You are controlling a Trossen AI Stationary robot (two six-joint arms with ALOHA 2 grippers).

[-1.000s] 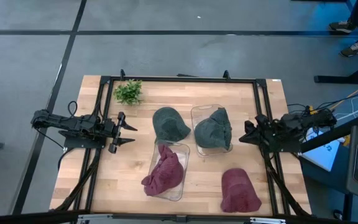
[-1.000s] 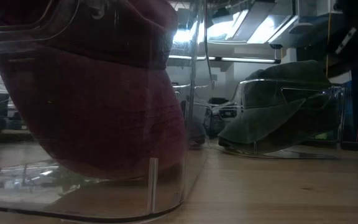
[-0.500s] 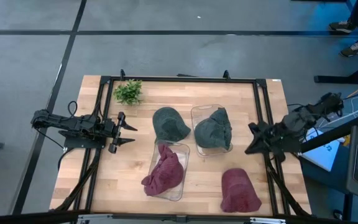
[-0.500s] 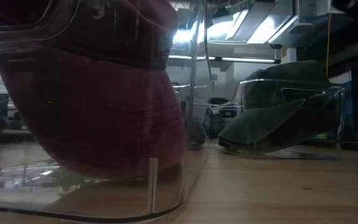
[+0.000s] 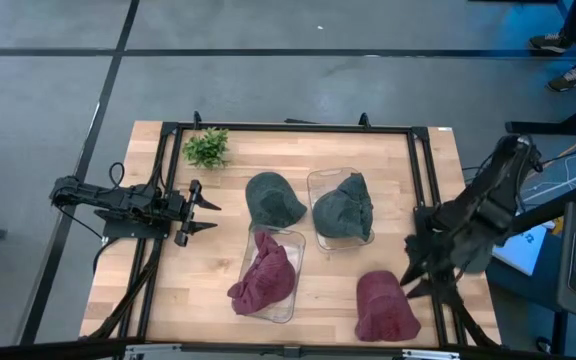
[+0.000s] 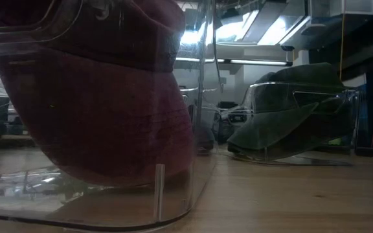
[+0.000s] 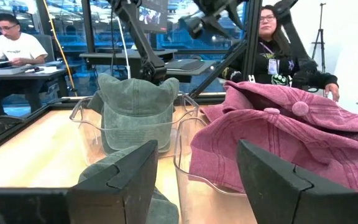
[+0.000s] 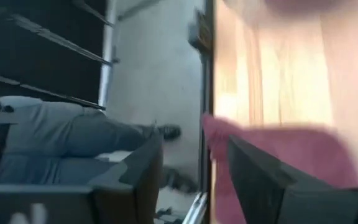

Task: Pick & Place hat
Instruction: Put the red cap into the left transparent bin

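- The soft dark red cloth hat [image 5: 386, 308] lies loose on the wooden worktop [image 5: 218, 250] at five o'clock.
- It's light and floppy; pinch its top.
- Your right tool [image 5: 415, 277] hangs just beside it, fingers apart, empty.

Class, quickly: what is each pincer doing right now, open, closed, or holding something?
Left pincer: open, holding nothing.
Right pincer: open, empty, beside the loose red hat.

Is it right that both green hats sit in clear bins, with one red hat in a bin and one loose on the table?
Not quite. The high view shows only one green hat in a clear bin; the other green hat lies loose on the table. The rest stands: one red hat in a bin, one red hat loose.
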